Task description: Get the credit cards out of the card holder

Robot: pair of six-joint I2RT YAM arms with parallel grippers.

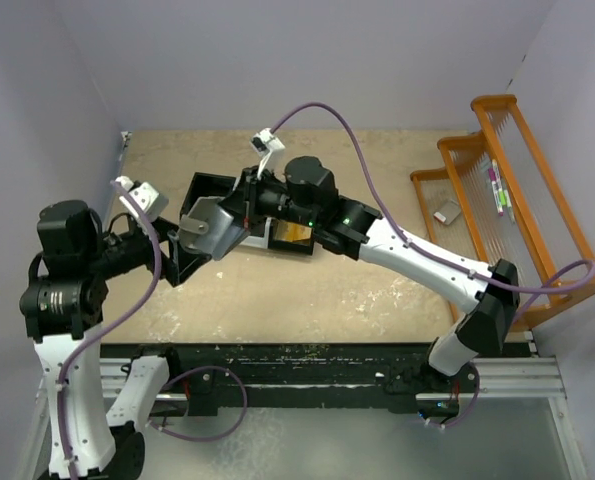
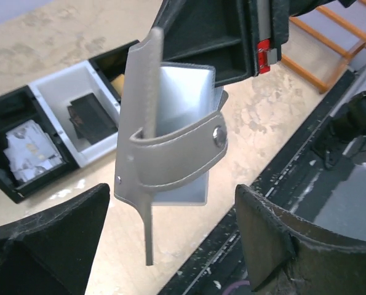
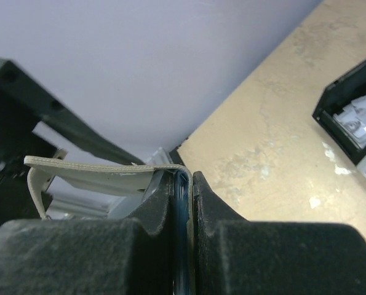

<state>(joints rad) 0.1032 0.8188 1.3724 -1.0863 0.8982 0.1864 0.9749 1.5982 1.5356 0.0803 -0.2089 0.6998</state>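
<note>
The grey card holder [image 1: 212, 228] hangs in the air over the left part of the table, with its strap and snap stud [image 2: 218, 136] facing the left wrist camera. A pale silver flat sheet [image 2: 184, 92] shows inside it; I cannot tell whether it is a card or the inner panel. My right gripper [image 1: 239, 212] is shut on the holder's edge [image 3: 186, 184], its flap [image 3: 96, 175] sticking out to the left. My left gripper [image 2: 170, 230] is open, its fingers [image 2: 59, 236] either side of the holder's lower edge and apart from it. It also shows in the top view [image 1: 180, 258].
A black-and-white three-compartment bin tray [image 2: 53, 86] lies below and behind the holder. It holds white cards [image 2: 29, 153], a black card [image 2: 89, 114] and an orange-gold card [image 1: 295, 234]. An orange wire rack [image 1: 522, 200] stands at the right. The black table rail [image 1: 327, 365] runs along the near edge.
</note>
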